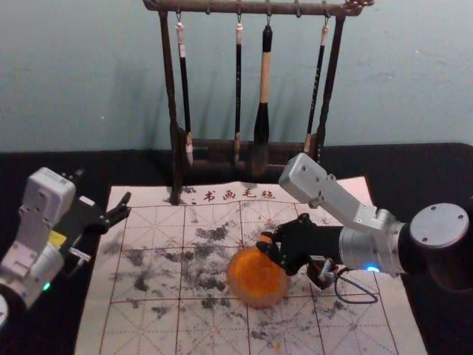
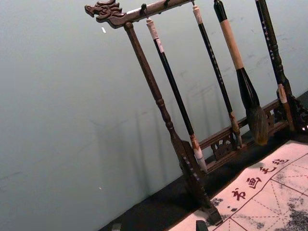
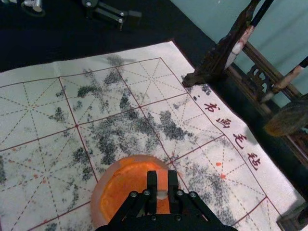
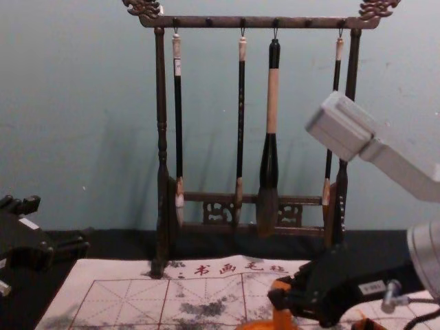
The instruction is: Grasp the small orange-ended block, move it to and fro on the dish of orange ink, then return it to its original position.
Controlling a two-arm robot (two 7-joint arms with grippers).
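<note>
"What does the head view give you?"
"Right gripper (image 1: 269, 247) at the far rim of the dish (image 1: 259, 302); left gripper (image 1: 126, 205) parked well left of it, spread wide, holding nothing."
"And the right wrist view?"
"Fingers closed on the block (image 3: 162, 181). The chest view adds that it's upright. Touching ink? Can't tell."

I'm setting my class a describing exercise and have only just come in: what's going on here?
The robot's right gripper grips the small orange-ended block between its jaws, over the orange ink in the round dish. Whether block and ink touch is unclear. The block has yet to be put back. The left gripper waits idle at the left with its jaws open. Behind stands a rack hung with brushes.
</note>
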